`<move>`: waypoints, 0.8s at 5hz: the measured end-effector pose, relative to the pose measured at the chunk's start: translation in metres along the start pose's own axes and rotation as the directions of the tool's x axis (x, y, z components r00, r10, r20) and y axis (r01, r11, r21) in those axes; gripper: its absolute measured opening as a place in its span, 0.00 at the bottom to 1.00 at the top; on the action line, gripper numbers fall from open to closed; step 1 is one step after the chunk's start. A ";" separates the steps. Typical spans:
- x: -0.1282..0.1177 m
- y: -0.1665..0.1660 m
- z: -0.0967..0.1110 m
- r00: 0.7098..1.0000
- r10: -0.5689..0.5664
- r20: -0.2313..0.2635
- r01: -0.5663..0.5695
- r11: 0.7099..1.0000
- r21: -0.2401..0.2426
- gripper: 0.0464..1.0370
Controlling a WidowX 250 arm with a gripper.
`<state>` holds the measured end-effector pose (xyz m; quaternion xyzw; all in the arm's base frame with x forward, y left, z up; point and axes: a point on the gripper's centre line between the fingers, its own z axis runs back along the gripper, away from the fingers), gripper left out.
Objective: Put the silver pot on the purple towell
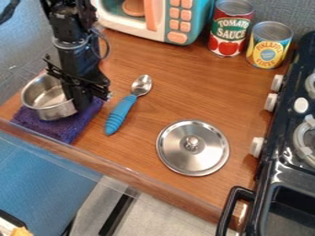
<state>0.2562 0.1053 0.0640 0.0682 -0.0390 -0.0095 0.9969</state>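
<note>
At the left of the camera view, the silver pot point(50, 109) rests upright on the purple towel point(64, 131), which lies along the table's front-left edge. My black gripper point(77, 103) hangs over the towel at the pot's right side, close against its rim. The gripper covers part of the pot's right wall and some of the towel behind it. How its fingers stand around the rim is hard to make out.
A blue-handled spoon point(125, 108) lies just right of the towel, and a silver lid point(192, 148) farther right. A toy microwave point(157, 20) and two cans point(230, 28) stand at the back. The black stove point(284, 152) borders the right side.
</note>
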 end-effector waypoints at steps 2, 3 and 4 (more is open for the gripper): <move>-0.006 -0.006 0.000 1.000 -0.018 -0.012 0.018 0.999 -0.046 0.23; -0.005 -0.011 0.024 0.996 -0.024 0.088 0.029 0.998 -0.055 0.52; -0.008 -0.017 0.052 0.981 -0.049 0.187 0.061 0.996 -0.063 0.83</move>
